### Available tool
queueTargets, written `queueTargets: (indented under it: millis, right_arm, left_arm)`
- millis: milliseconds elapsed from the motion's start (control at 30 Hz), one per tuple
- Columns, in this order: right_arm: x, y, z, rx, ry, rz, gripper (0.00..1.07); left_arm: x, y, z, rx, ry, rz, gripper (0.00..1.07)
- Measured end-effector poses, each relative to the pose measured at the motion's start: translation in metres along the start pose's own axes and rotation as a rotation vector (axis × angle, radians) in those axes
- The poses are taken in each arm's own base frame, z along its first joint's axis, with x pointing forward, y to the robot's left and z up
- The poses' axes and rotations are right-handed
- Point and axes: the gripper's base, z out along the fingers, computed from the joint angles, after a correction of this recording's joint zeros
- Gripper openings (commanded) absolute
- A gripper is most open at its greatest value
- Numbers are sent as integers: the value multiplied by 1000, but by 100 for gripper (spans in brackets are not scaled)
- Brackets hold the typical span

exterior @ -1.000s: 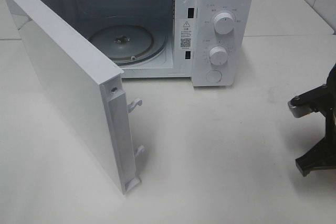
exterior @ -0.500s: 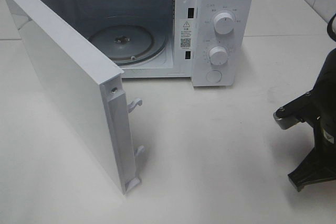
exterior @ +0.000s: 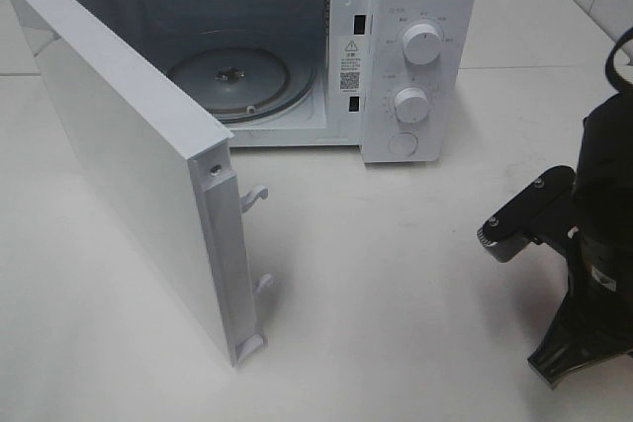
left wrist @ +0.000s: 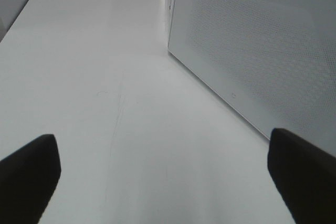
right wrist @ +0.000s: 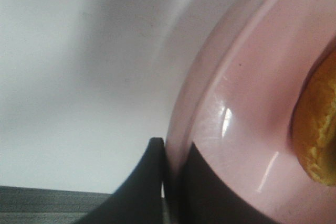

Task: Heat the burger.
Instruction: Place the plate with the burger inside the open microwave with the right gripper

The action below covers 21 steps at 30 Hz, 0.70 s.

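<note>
Change noted: the right arm (exterior: 593, 244) stands farther left over the white table (exterior: 396, 264) than a second ago. The white microwave oven (exterior: 420, 7), its hinged door (exterior: 129, 175) swung open, contains a round glass turntable (exterior: 237, 81). The right gripper (right wrist: 170, 153) is clenched on the rim of the round pink plate (right wrist: 236, 93), which carries the golden-brown burger (right wrist: 317, 129) (both hidden from the high camera). The left gripper (left wrist: 163, 153) is released, fingers wide.

Left claw (left wrist: 165, 174) stands spread wide, right claw (right wrist: 169, 156) clamped tight.
</note>
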Motion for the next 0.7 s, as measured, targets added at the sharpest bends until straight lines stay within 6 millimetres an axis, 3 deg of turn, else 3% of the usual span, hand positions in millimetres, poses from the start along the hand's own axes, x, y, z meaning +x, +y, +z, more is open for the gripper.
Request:
queueTargets:
  millis: [233,700]
  right_arm:
    - [13,1,-23,21,-61,-94,0]
    - [39,8,-44,35,-189,-312,0]
  left_arm:
    - [0,0,0,0,0,0,100]
    - [0,0,0,0,0,0,100]
